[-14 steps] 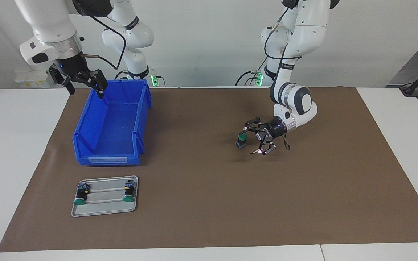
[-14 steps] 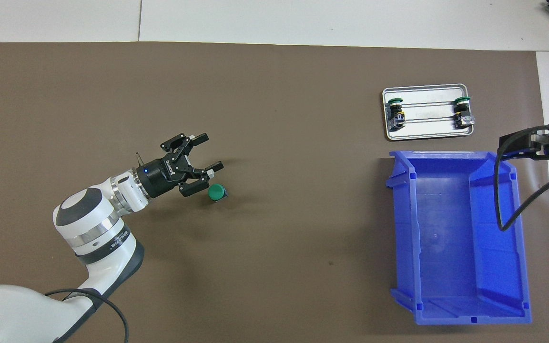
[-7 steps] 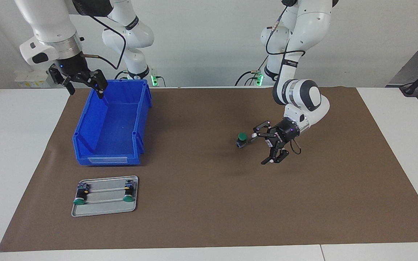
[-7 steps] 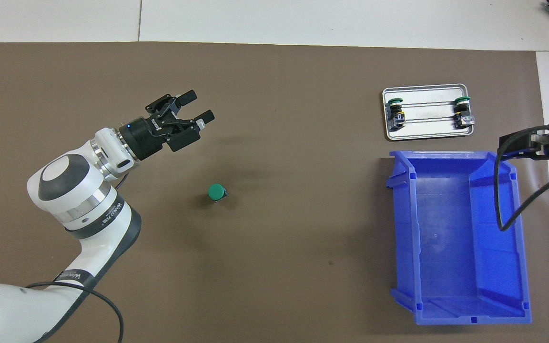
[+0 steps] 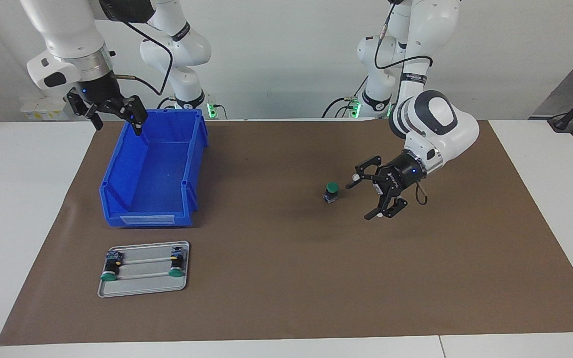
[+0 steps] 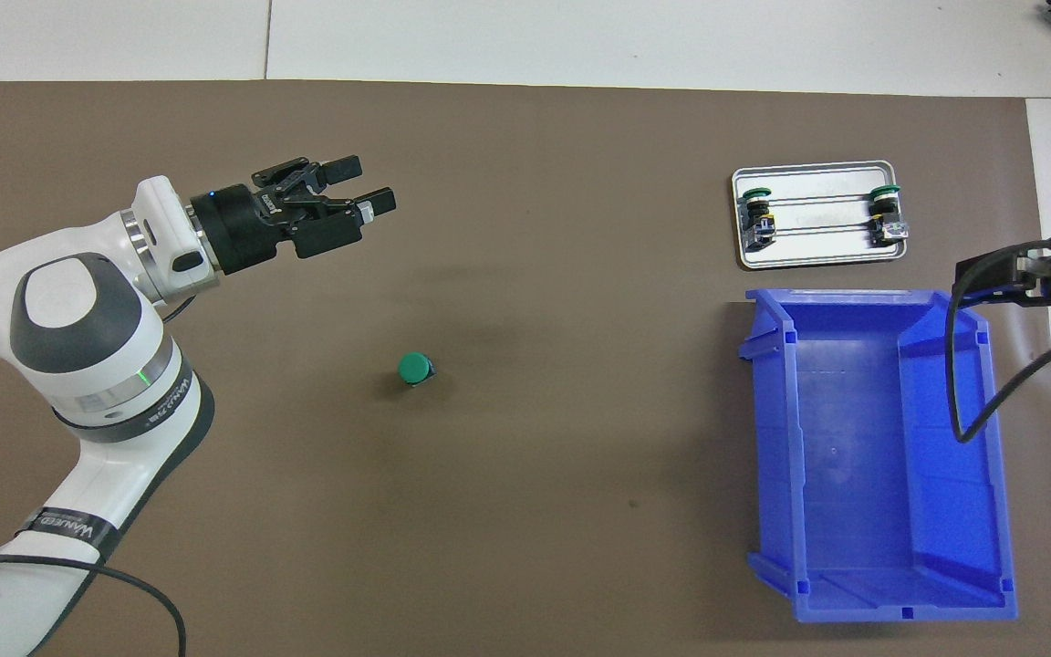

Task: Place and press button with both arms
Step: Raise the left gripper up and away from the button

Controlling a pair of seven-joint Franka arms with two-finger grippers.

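One button [image 5: 332, 191] stands upright on the brown mat, green cap up; it also shows in the overhead view [image 6: 414, 369]. My left gripper [image 5: 364, 197] is open and empty. It hangs over the bare mat beside the button, toward the left arm's end, clear of it, and shows in the overhead view [image 6: 369, 182] too. My right gripper [image 5: 117, 123] is open and empty, held up over the blue bin's [image 5: 193, 164] rim at the right arm's end, waiting. Only part of it [image 6: 1036, 278] shows in the overhead view.
A small metal tray [image 5: 142, 284] lies on the mat, farther from the robots than the bin, with two more buttons [image 5: 110, 271] [image 5: 177, 266] lying on it. The bin [image 6: 785, 456] and the tray [image 6: 817, 257] also show from overhead.
My left gripper has drawn back and up from the button, toward the left arm's end. The button stays standing where it was. The right arm has not moved.
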